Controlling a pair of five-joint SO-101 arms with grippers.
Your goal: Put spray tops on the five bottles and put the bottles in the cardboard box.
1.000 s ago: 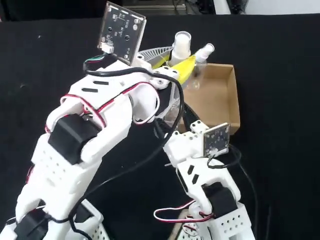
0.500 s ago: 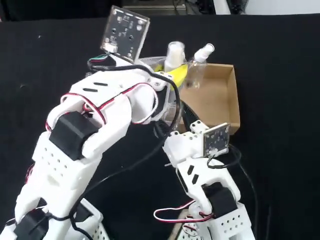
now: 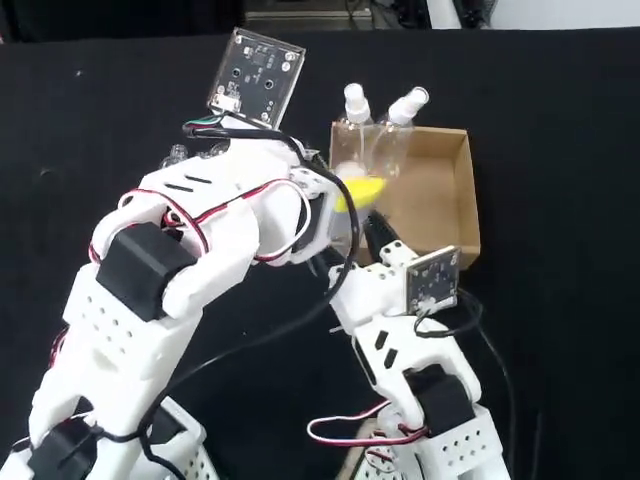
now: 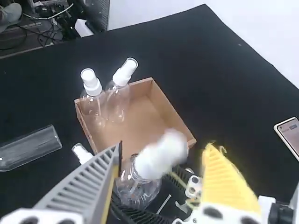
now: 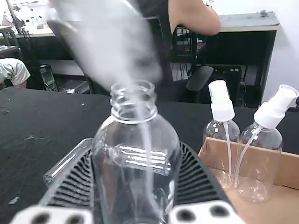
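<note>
Spray top (image 4: 161,150), motion-blurred, hangs over open neck of clear bottle (image 5: 135,149), with dip tube already inside neck. One second ago top was higher, up by far rim of cardboard box (image 3: 452,205). Left gripper (image 4: 161,161) has come down with it. Its jaws are now apart, wider than top, and seem to be letting go. Right gripper (image 5: 135,200) is clamped on bottle body, holding it upright just beside box. Capped bottle (image 3: 352,135) and second capped bottle (image 3: 397,130) stand in box. Likely third cap is only loosely seated and still needs pressing home before boxing.
</note>
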